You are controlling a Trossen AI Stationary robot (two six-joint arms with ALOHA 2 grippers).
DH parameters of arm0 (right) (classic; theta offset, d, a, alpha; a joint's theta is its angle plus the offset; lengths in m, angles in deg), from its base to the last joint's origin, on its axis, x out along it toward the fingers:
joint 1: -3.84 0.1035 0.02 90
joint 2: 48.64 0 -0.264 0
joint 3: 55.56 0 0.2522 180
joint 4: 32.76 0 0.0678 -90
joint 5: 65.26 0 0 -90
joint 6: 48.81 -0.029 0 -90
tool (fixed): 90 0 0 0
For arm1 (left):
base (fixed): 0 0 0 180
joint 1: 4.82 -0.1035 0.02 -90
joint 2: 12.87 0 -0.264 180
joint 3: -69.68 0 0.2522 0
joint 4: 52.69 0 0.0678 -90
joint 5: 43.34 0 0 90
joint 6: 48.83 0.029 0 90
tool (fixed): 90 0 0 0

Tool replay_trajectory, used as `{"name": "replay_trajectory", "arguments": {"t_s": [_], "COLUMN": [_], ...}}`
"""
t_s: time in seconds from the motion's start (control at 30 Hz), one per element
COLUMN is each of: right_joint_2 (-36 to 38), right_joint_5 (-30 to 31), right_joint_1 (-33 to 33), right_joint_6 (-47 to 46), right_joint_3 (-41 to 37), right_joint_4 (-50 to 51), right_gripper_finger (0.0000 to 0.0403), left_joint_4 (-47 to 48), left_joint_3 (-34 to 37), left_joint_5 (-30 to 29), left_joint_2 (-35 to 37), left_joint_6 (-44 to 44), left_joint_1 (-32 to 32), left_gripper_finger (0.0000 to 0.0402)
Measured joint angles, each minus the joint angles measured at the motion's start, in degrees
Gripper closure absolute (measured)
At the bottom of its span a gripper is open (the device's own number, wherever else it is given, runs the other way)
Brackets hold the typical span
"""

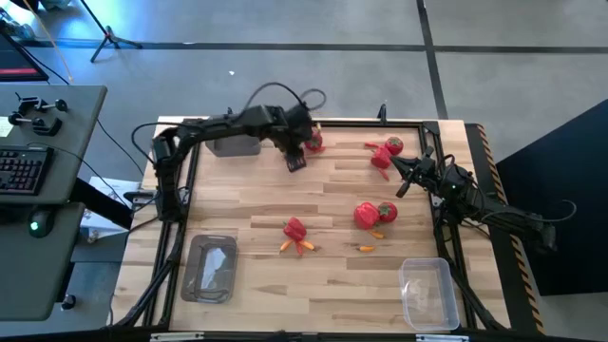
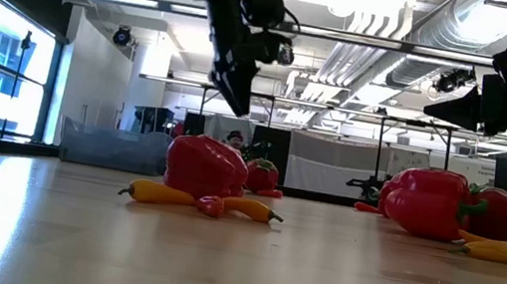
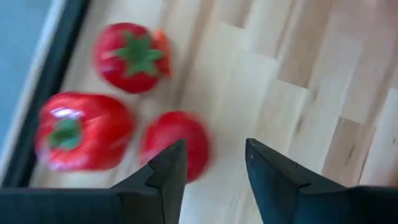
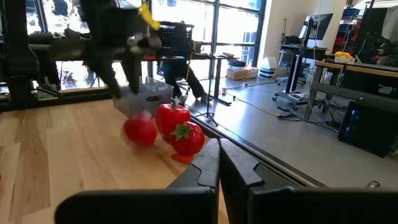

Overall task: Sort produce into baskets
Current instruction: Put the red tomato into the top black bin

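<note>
Produce crowds the counter's far edge: my left jaws, half-open and empty, could nudge the round red fruit into the pepper.

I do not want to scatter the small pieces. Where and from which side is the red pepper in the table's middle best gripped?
Grip the red pepper across its broad body, coming straight down from above: its top is free. The slim orange pieces lie against the side facing the low camera, so probably close on its left and right flanks as the high view shows them.
</note>
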Motion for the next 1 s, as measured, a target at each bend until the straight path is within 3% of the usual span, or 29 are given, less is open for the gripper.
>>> {"name": "replay_trajectory", "arguments": {"t_s": [0.2, 0.43, 0.7, 0.83, 1.0], "right_joint_2": [0.01, 0.01, 0.01, 0.01, 0.01], "right_joint_5": [0.00, 0.00, 0.00, 0.00, 0.00], "right_joint_1": [0.01, 0.01, 0.00, 0.00, 0.00], "right_joint_6": [0.01, 0.01, 0.01, 0.00, 0.00], "right_joint_3": [0.00, 0.00, 0.00, 0.00, 0.00], "right_joint_4": [-0.01, 0.00, 0.00, -0.02, 0.00], "right_gripper_finger": [0.0403, 0.0403, 0.0403, 0.0403, 0.0403], "left_joint_4": [0.32, -0.32, -3.00, -4.30, -3.54], "left_joint_3": [1.02, 9.64, 13.31, 13.31, 13.31], "left_joint_5": [-4.05, -3.61, -3.70, -4.99, -5.67], "left_joint_2": [6.21, 13.25, 13.37, 11.62, 9.25], "left_joint_6": [-1.83, -2.27, 0.34, 1.97, 3.33], "left_joint_1": [-3.29, -4.80, -4.89, -6.26, -8.99], "left_gripper_finger": [0.0292, 0.0335, 0.0380, 0.0373, 0.0323]}}
